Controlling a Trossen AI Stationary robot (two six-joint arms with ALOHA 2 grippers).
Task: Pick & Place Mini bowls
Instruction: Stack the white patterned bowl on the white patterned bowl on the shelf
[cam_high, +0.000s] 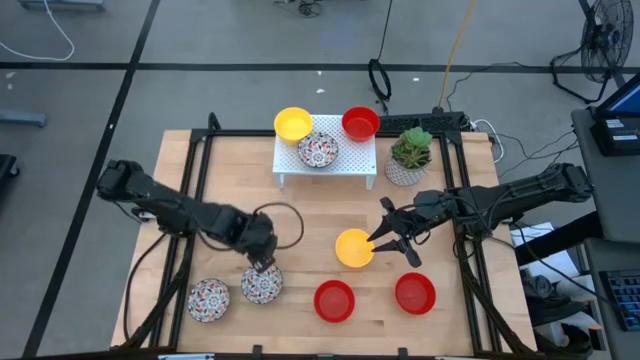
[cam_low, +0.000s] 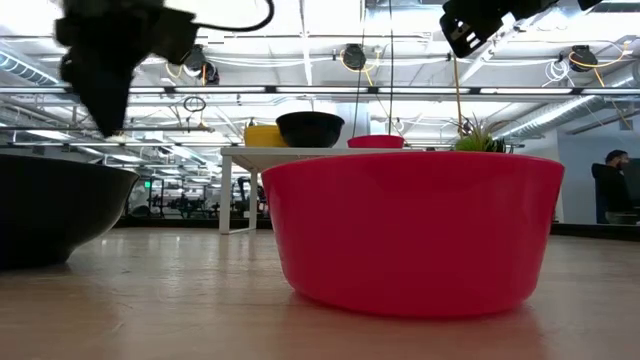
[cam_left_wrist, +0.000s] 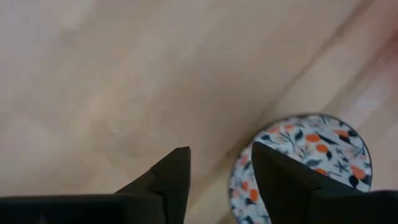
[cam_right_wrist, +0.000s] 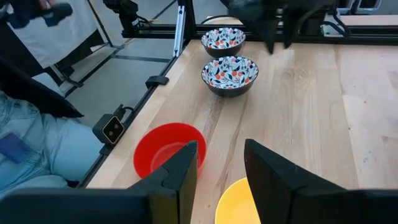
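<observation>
Left claw (cam_high: 262, 262): fingers apart, over mosaic bowl (cam_high: 262, 284), lower left of high view; may clip the rim and tip it. Right claw (cam_high: 384, 240): fingers apart at yellow bowl (cam_high: 353, 248), centre; could shove it. Rim contact unclear. Low view blocked by red bowl (cam_low: 412, 230).

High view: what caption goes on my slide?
Left pincer open over a mosaic bowl; right pincer at a yellow bowl.

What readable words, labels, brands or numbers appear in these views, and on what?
None can be read. The bowls, rack and table carry no text. A green sign in the room behind, in the low view, is too small to read.
</observation>
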